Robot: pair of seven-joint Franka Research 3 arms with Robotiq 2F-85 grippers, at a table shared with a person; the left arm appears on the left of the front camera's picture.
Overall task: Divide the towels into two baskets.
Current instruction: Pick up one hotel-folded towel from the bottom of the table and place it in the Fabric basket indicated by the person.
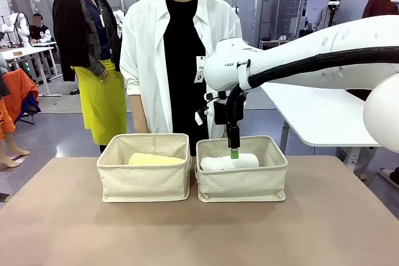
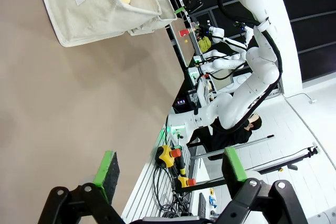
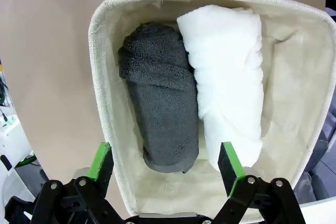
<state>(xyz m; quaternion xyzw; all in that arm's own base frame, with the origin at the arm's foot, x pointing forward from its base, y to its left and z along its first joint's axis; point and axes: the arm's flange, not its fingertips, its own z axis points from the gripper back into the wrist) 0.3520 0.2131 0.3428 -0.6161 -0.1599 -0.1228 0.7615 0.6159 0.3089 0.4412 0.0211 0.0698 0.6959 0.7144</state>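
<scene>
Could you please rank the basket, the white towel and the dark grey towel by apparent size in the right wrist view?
1. Basket, largest; it holds both towels.
2. White towel and dark grey towel: they look nearly alike, so I won't rank them.

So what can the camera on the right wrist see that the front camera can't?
Right wrist alone: a dark grey towel lying beside the white towel, and both open green-padded fingers empty above them.
Front alone: the yellow towel in the left basket, and the person standing behind.
Both: the white towel in the right basket.
</scene>
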